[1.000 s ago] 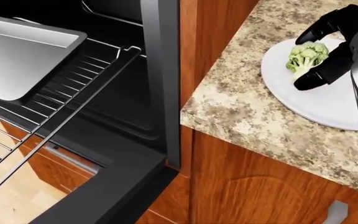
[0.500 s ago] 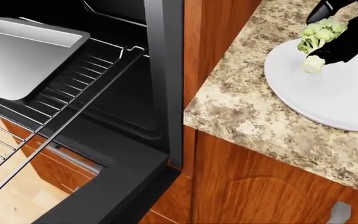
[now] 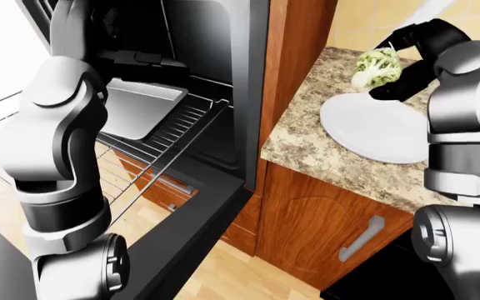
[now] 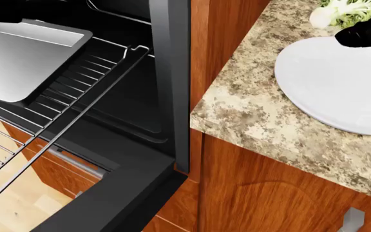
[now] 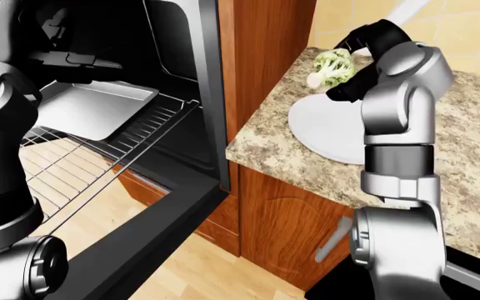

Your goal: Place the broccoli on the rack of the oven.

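Note:
My right hand is shut on the green broccoli and holds it in the air above the far edge of the white plate. In the head view the broccoli shows at the top right corner. The oven stands open on the left, and its wire rack is slid out, carrying a grey baking tray. My left arm rises along the left of the eye views. Its dark hand sits inside the oven above the tray, and its fingers are hard to make out.
The black oven door hangs open below the rack. A dark oven side wall and a wooden panel stand between the rack and the speckled stone counter. Beneath the counter is a wooden cabinet with a metal handle.
My right hand closed round the broccoli and lifted it off the plate, toward the top of the head view. The plate now lies bare.

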